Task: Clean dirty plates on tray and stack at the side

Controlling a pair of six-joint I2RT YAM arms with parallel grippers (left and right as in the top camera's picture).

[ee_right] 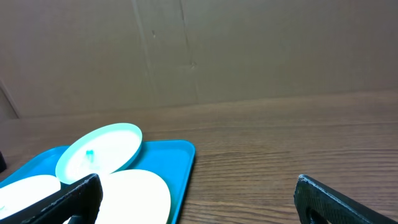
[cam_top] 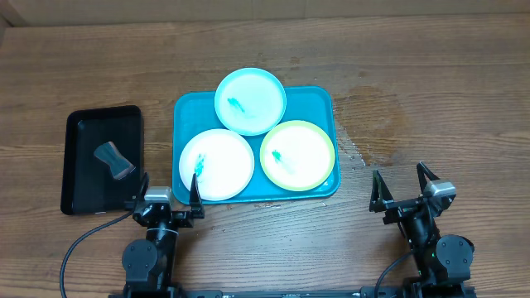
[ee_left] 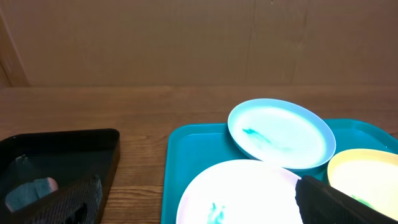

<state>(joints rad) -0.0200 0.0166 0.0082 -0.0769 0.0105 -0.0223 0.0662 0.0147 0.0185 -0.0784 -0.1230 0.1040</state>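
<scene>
All three shown whole overhead only, some cropped in wrist views: white plate (cam_top: 217, 165), pale blue plate (cam_top: 250, 101), yellow-green plate (cam_top: 298, 156) | teal-smeared, laid on tray (cam_top: 186, 108) | left end effector (cam_top: 170, 178), right end effector (cam_top: 397, 171) — spread, empty.

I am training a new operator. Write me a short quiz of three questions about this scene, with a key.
1. True or false: the blue plate overhangs the far rim of the tray.
2. Which plate lies nearest the left gripper? A white plate; B blue plate; C green plate.
3. How many plates bear teal smears?
Key: 1 true; 2 A; 3 three.
</scene>
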